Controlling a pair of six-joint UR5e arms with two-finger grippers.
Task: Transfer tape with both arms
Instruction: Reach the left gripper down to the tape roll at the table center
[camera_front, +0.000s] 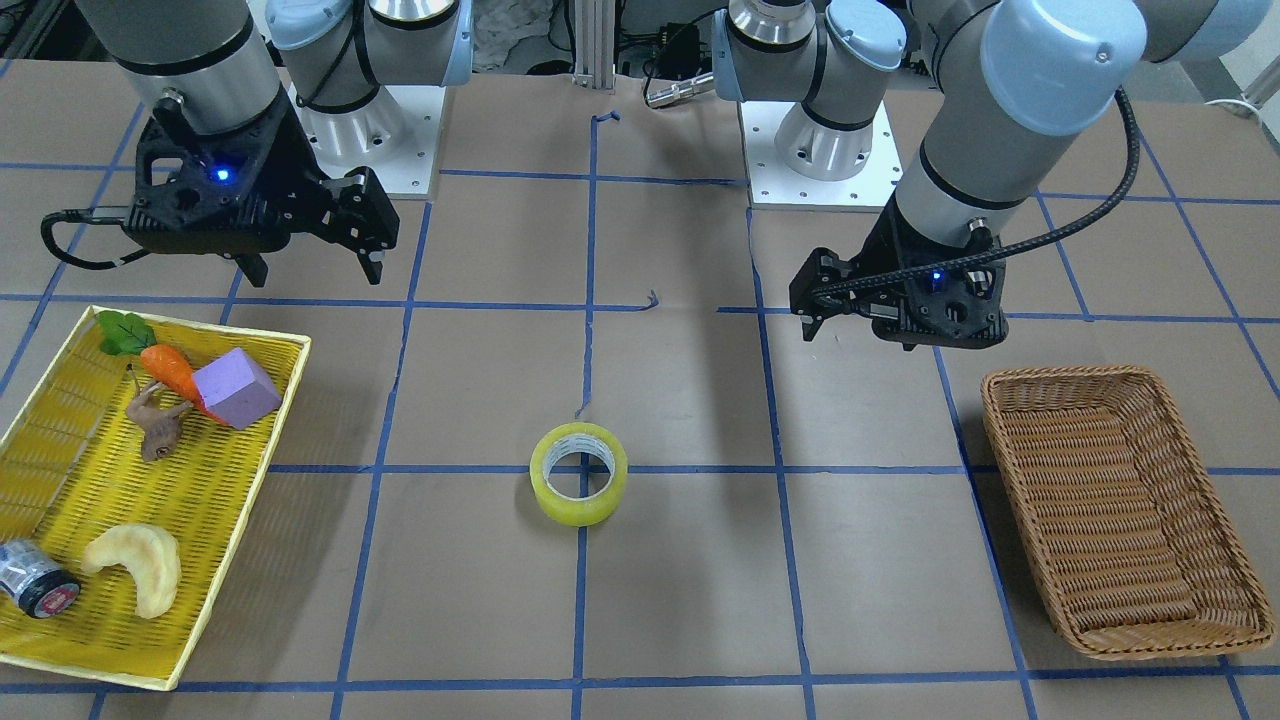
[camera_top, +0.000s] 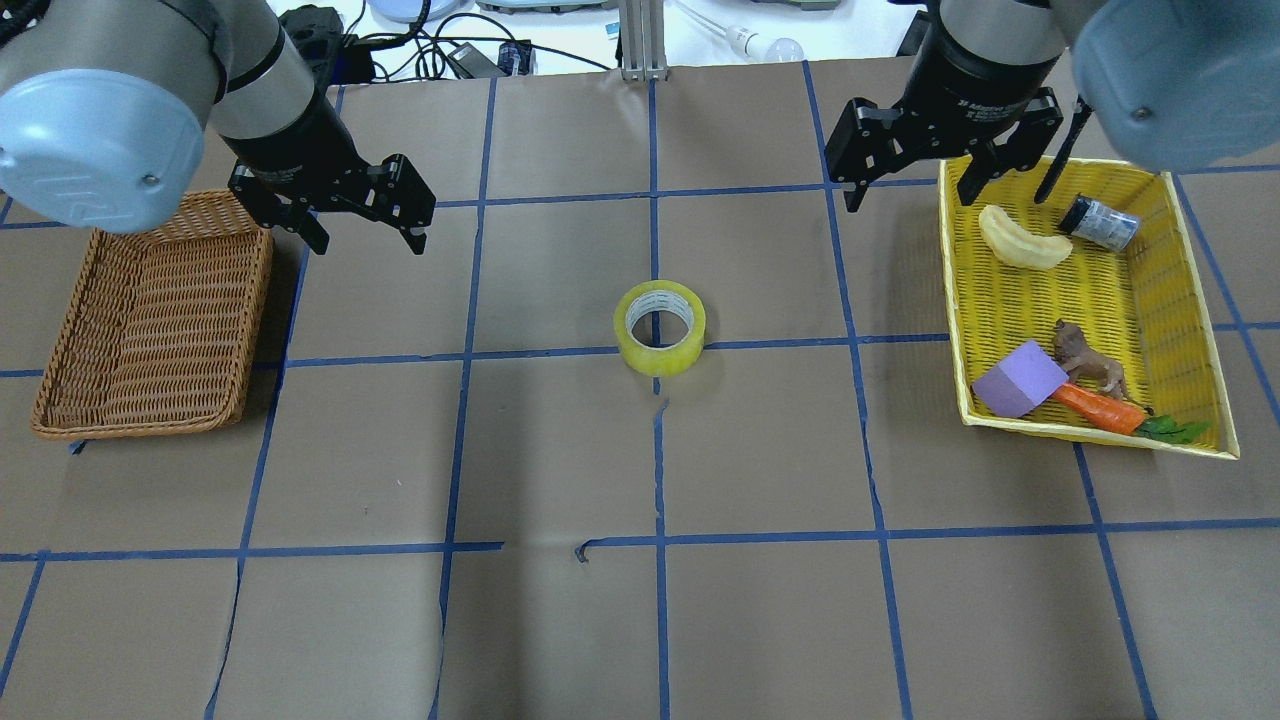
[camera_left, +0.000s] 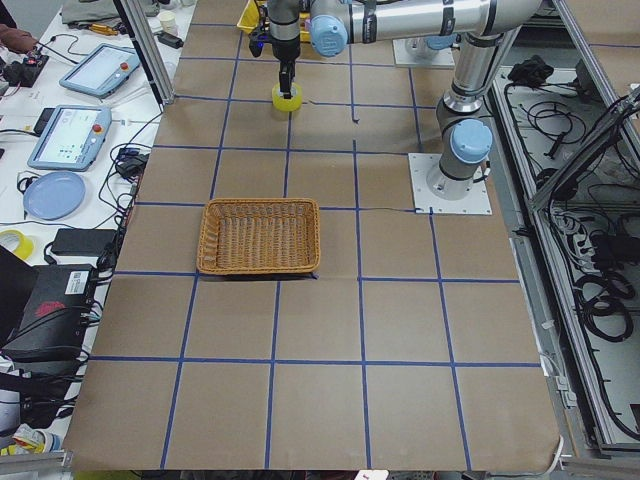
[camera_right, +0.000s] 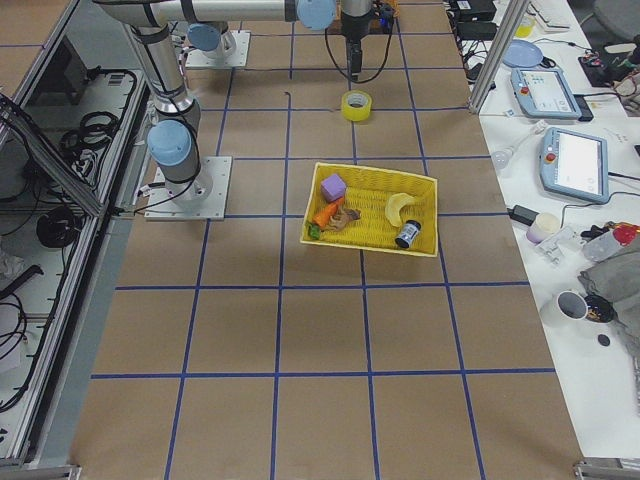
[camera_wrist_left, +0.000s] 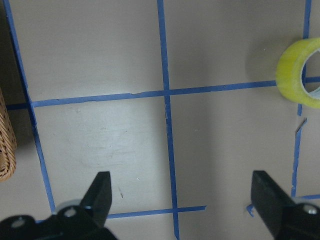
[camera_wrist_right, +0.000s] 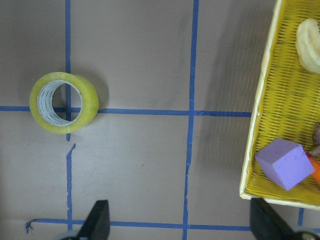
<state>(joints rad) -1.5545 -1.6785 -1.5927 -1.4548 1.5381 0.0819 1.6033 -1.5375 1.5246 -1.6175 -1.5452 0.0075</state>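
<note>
The yellow tape roll (camera_front: 575, 512) lies flat on the brown paper at the table's middle, on a blue grid line; it also shows in the overhead view (camera_top: 660, 358) and both wrist views (camera_wrist_left: 292, 80) (camera_wrist_right: 90, 100). My left gripper (camera_top: 368, 238) hangs open and empty above the table, to the roll's left, beside the wicker basket. My right gripper (camera_top: 908, 195) hangs open and empty to the roll's right, at the yellow tray's near corner. Neither touches the tape.
A wicker basket (camera_top: 130, 432) sits at the left. A yellow tray (camera_top: 950, 290) at the right holds a purple block (camera_top: 1018, 378), a carrot, a toy animal, a pale curved piece and a small dark cylinder (camera_top: 1100, 220).
</note>
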